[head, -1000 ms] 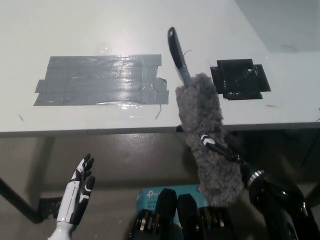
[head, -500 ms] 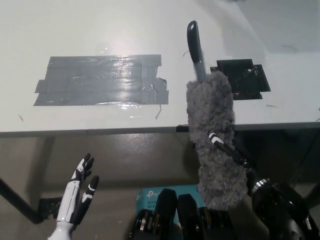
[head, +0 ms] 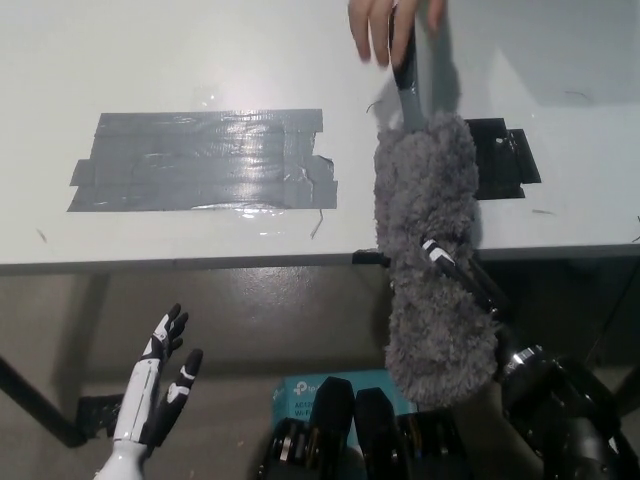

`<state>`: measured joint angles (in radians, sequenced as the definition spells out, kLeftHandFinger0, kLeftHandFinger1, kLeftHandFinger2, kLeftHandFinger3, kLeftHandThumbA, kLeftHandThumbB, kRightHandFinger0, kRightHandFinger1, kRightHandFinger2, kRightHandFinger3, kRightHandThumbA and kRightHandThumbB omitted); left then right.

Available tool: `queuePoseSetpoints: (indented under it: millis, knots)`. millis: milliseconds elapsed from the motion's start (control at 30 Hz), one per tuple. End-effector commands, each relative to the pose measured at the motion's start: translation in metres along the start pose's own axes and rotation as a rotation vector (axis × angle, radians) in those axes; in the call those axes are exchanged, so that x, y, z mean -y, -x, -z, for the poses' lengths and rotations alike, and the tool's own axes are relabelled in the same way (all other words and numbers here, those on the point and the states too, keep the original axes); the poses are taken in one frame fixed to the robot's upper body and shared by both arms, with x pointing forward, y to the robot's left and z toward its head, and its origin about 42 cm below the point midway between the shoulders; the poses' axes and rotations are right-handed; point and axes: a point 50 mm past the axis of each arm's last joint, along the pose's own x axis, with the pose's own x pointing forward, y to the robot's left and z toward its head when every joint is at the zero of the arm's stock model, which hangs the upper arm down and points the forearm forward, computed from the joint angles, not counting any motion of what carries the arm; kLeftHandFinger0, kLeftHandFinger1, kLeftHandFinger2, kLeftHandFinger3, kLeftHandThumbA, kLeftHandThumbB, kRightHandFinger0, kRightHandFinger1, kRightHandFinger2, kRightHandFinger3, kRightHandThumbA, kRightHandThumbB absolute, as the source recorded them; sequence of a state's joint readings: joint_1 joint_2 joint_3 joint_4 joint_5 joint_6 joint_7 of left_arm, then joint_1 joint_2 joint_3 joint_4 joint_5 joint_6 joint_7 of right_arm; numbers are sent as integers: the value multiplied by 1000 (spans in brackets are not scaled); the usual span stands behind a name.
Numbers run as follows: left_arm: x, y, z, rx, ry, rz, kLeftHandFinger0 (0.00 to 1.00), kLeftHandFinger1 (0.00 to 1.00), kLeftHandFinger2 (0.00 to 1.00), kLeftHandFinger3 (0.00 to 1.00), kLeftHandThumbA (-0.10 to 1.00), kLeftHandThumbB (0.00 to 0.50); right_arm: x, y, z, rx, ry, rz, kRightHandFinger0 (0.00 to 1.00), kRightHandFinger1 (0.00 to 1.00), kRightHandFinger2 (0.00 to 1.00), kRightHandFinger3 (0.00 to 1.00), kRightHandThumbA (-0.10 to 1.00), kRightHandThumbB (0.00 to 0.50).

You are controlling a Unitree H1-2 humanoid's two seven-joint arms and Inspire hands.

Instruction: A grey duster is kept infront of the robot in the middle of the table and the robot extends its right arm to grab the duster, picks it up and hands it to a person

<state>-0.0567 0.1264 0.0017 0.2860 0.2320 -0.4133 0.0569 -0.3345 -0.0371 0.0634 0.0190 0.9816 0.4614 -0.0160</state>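
One head view: the black right hand [head: 452,275] grips the grey duster [head: 430,250], lifted over the bench [head: 200,60] edge, while a person's hand [head: 385,25] closes on its handle. White left hand [head: 155,385] rests lower left, fingers spread.

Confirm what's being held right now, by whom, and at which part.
The right hand grips the grey duster around its fluffy head. A person's hand at the top edge is on the duster's dark handle. The left hand is open and holds nothing.
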Motion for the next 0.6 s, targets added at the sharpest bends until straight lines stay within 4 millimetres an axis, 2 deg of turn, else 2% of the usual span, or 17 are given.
queuePoseSetpoints:
  millis: [0, 367, 433, 467, 500, 533, 567]
  knots:
    - [-15, -15, -18, 115, -28, -22, 1000, 1000, 1000, 1000, 813, 178, -45, -13, -20, -8, -167, -162, 0, 439, 842, 1000, -100, 100]
    - [-15, -19, -21, 119, -18, -25, 1000, 1000, 1000, 1000, 747, 172, -38, -19, -13, -65, -162, -110, 0, 422, 831, 1000, -100, 117]
    - [-16, -19, -20, 122, -15, -26, 1000, 1000, 1000, 1000, 744, 173, -38, -19, -13, -70, -154, -131, 0, 461, 836, 1000, -100, 129]
    - [-16, -19, -20, 120, -16, -26, 1000, 1000, 1000, 1000, 743, 174, -37, -17, -14, -72, -145, -149, 75, 570, 1000, 1000, -85, 214]
    - [-16, -19, -20, 119, -17, -25, 1000, 1000, 1000, 1000, 743, 174, -36, -16, -14, -72, -145, -151, 75, 570, 1000, 1000, -85, 214]
    - [-16, -20, -21, 118, -19, -25, 1000, 1000, 1000, 1000, 743, 172, -37, -14, -14, -74, -137, -180, 456, 993, 1000, 1000, 255, 162]
    - [-16, -20, -21, 118, -19, -25, 1000, 1000, 1000, 1000, 743, 172, -37, -13, -15, -76, -130, -202, 556, 1000, 1000, 1000, 305, 189]
